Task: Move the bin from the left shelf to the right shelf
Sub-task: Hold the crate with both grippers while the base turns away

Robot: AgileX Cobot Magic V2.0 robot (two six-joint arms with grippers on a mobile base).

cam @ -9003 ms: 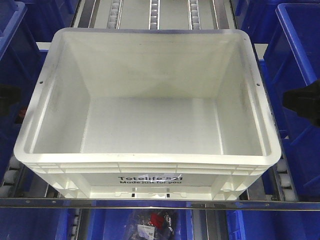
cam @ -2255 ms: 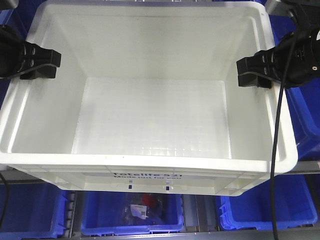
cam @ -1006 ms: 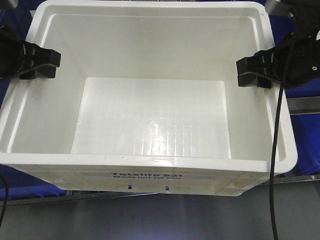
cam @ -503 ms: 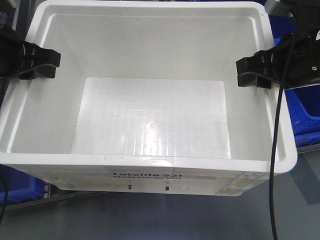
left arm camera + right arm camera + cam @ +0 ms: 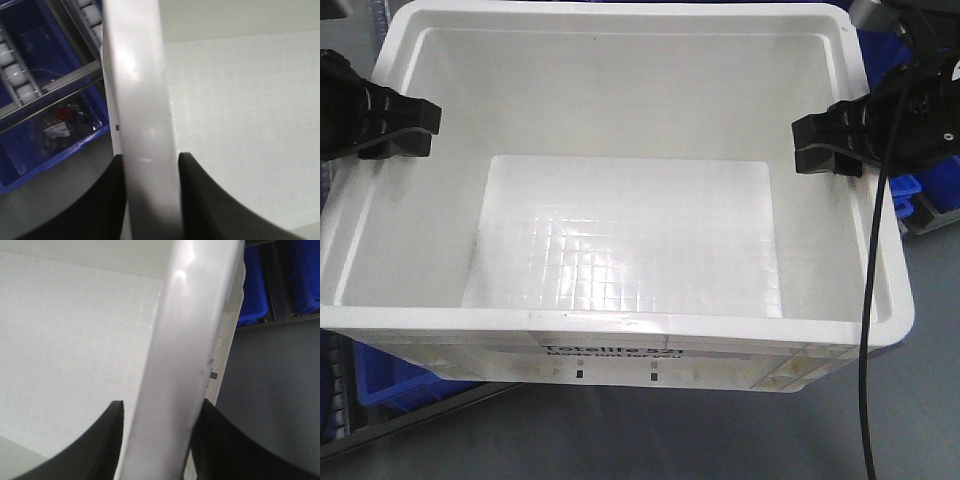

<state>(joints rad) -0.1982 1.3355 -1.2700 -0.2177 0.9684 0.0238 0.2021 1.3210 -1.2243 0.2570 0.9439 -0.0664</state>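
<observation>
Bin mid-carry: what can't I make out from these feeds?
- Right shelf: only partly in view.
- Whatever lies under the bin: front view, bin covers it.
- Print: front view, foreshortened, partly unreadable.
- Left gripper and right gripper pad contact: wrist views, rim hides it.

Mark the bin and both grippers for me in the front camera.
bin [image 5: 620, 240]: front-facing view, bare floor inside it.
left gripper [image 5: 408, 130]: front-facing view, fingertips clamped over the left rim.
right gripper [image 5: 823, 145]: front-facing view, fingertips clamped over the right rim.
</observation>
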